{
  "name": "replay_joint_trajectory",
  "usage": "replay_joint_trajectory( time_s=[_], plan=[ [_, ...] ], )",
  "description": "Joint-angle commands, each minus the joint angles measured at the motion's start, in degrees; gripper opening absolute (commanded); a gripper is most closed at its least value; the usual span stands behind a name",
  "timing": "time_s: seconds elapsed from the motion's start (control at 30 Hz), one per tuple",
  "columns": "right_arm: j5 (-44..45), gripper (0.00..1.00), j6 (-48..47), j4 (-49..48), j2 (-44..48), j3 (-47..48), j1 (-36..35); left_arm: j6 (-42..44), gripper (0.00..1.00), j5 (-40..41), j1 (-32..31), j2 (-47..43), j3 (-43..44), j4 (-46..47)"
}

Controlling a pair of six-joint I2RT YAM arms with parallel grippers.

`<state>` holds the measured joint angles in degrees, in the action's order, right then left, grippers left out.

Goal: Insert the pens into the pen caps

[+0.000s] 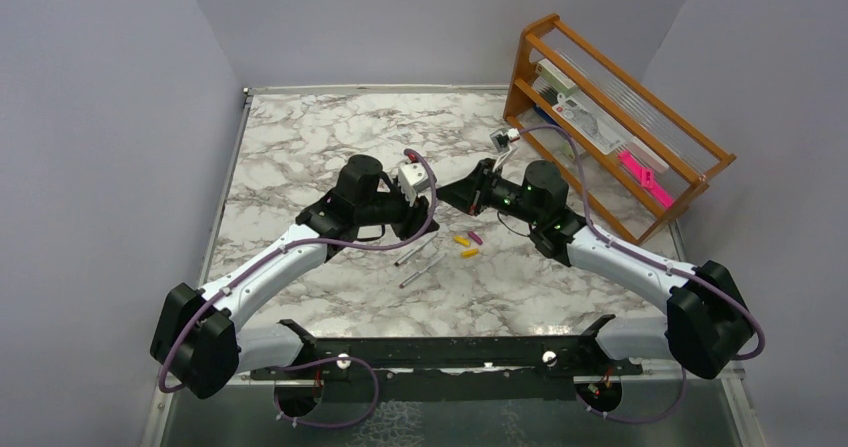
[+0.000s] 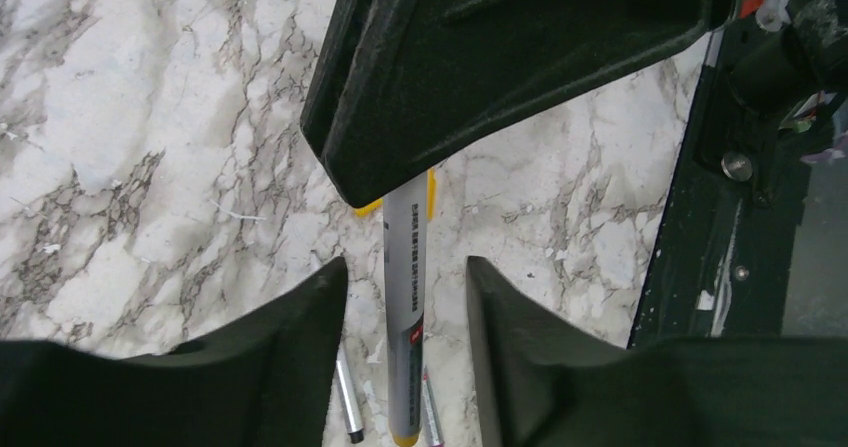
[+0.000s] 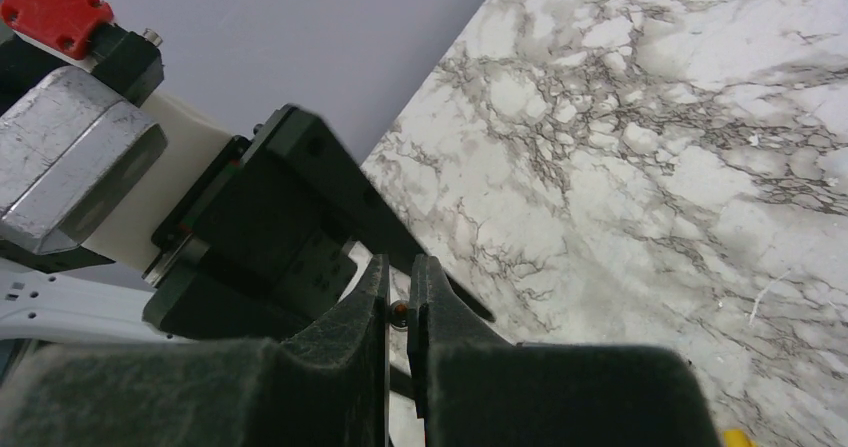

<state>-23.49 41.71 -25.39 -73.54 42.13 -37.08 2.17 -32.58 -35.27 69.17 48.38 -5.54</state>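
Over the middle of the desk [image 1: 300, 147], seen from above, the left pincer [image 1: 428, 205] and the right pincer [image 1: 447, 197] meet tip to tip. Just near of them lie two loose pens [image 1: 410, 255], side by side. To their right are the caps: a yellow cap [image 1: 461, 238], a magenta cap [image 1: 476, 237] just beside it, and a second yellow cap [image 1: 469, 253] slightly nearer. None sits on a pen.

From the left wrist, the third pen [image 2: 405, 307] hangs above the desk between the left pincer's fingers [image 2: 300, 337]. They stand released, with a gap showing on either side of the barrel. The pen's far end disappears under the right pincer.

From the right wrist, that pincer is clenched to a slit with a small orange spot [image 3: 398, 312] pinched in it. It appears to grasp the third pen by its end, though little of it shows.

As I judge it, the first pen is being passed or re-gripped between the arms, and no capping is done. Next, one pincer needs a firm hold on the barrel with the tip exposed. The other must fetch a cap, line its mouth up along the pen, and push straight on.
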Motion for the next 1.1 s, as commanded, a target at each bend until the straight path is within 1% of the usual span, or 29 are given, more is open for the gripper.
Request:
replay_joint_trajectory(
  time_s=[0.0,0.03,0.07,0.13,0.3,0.43,0.5,0.67,0.7,0.77,0.8,0.83,1.07],
  plan=[
    [-2.44,0.01,1.65,-4.41,0.16,0.29,-0.36,-0.63,0.58,-2.92,-0.03,0.38,0.40,1.36],
    [-2.55,0.02,1.69,-4.49,0.08,0.27,-0.36,-0.86,0.63,-2.88,-0.03,0.46,0.42,1.45],
    [-2.61,0.01,1.78,-4.62,0.00,0.30,-0.35,-1.02,0.64,-2.85,0.02,0.44,0.40,1.58],
    [-2.84,0.01,1.75,-4.67,0.02,0.30,-0.44,-1.19,0.64,-2.76,-0.06,0.44,0.29,1.89],
    [-2.69,0.01,1.28,-3.92,0.37,0.31,-0.53,-1.62,0.47,-2.48,-0.05,0.14,0.19,2.35],
    [-1.53,0.02,-0.15,-2.52,0.93,0.26,-1.13,-4.66,0.39,-3.40,0.25,-0.70,-0.58,5.66],
    [-1.09,0.01,-1.02,-1.66,1.02,0.39,-1.39,-6.46,0.33,-4.15,0.29,-0.83,-1.45,8.37],
    [-0.13,0.01,-1.44,-1.10,1.95,0.02,-1.65,-7.03,0.24,-5.02,0.37,0.43,-0.50,8.23],
    [-0.01,0.01,-1.38,-1.04,2.06,0.02,-1.65,-6.89,0.20,-5.04,0.45,0.44,-0.48,8.20],
    [0.06,0.01,-1.45,-1.00,2.29,0.04,-1.76,-6.41,0.07,-4.87,0.54,0.36,-0.40,7.72],
    [0.15,0.01,-1.52,-0.91,2.34,0.02,-1.72,-6.23,0.02,-4.86,0.55,0.29,-0.39,7.59],
    [0.30,0.01,-1.53,-0.81,2.47,0.04,-1.76,-6.09,0.00,-4.86,0.55,0.27,-0.39,7.45],
    [4.73,0.02,-2.93,0.70,4.63,-0.39,-1.76,-4.68,0.00,-5.42,0.64,0.64,0.21,5.01]
  ],
)
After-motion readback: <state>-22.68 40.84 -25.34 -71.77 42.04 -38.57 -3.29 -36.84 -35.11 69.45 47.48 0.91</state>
